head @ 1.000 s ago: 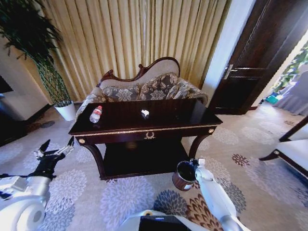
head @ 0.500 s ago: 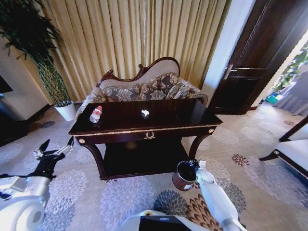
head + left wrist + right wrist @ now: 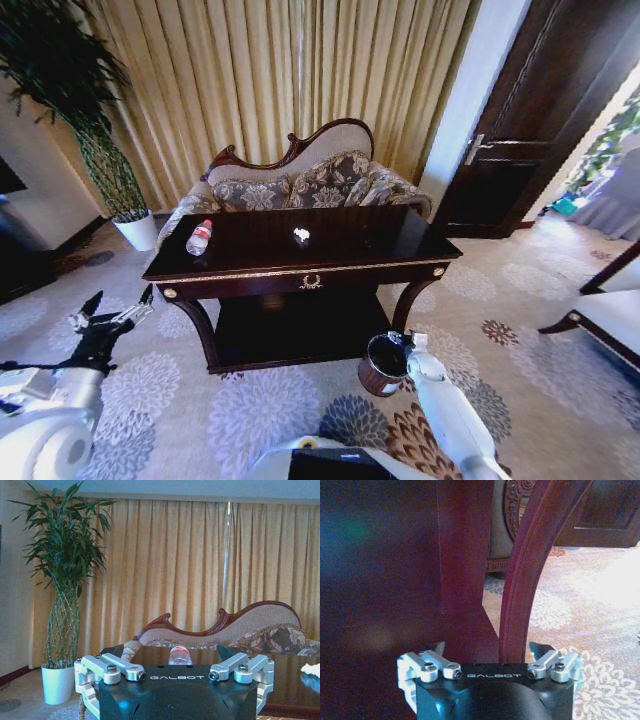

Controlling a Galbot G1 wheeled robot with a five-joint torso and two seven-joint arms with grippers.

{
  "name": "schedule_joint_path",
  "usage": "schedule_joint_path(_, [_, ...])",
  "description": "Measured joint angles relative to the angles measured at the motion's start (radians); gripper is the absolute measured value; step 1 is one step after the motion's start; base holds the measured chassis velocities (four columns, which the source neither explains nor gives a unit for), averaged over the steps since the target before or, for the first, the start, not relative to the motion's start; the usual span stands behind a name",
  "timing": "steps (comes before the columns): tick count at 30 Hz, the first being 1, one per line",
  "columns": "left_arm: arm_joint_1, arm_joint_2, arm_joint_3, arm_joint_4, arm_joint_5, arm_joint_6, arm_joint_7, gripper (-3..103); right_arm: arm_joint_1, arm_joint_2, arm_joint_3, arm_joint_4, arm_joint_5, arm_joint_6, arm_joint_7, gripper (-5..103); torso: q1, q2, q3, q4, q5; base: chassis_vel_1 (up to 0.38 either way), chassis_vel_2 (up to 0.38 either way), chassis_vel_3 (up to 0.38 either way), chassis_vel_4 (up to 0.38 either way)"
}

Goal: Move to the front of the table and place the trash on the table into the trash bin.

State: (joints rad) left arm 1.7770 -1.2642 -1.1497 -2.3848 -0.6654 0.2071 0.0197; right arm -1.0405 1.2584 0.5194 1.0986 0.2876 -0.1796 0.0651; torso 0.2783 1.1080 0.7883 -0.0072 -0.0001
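1. Table (image 3: 330,240), dark and glossy with gold edge trim and a gold ornament on its front, stands ahead of both grippers on the patterned carpet (image 3: 250,410), with a carved sofa (image 3: 300,180) just behind it.
2. The left gripper (image 3: 118,308) hangs off the table's left end, above the level of the tabletop, its fingers spread wide apart and holding nothing; the left wrist view shows the same open jaws (image 3: 170,652).
3. The clear plastic bottle (image 3: 199,238) with red cap and label lies on its side near the table's left end, ahead of and below the left gripper; in the left wrist view it sits straight ahead between the open fingers (image 3: 179,656), cap end facing away from the camera.
4. The crumpled white paper wad (image 3: 301,236) rests near the middle of the tabletop, well apart from the bottle and farther from the left gripper than the bottle is.
5. The right gripper (image 3: 408,343) sits low beside the table's front right leg (image 3: 535,570), fingers apart and empty, with the curved leg rising right in front of it.
6. The trash bin (image 3: 382,364), small, round and reddish-brown with a dark inside, stands on the carpet just beside the right gripper, on its left, close to that same leg.
7. A potted plant (image 3: 62,595) in a white pot stands well off beyond the left gripper, by the gold curtains (image 3: 280,80).
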Motion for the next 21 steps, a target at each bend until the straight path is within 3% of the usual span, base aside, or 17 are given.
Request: schedule_joint_path(21, [-0.002,-0.001,0.003,-0.007,0.001,0.001,0.001,100,-0.007,0.002,0.007,0.001,0.007,-0.001,0.0,100,0.0,0.0,0.0,0.0,0.0,0.0,0.0,0.0,0.0])
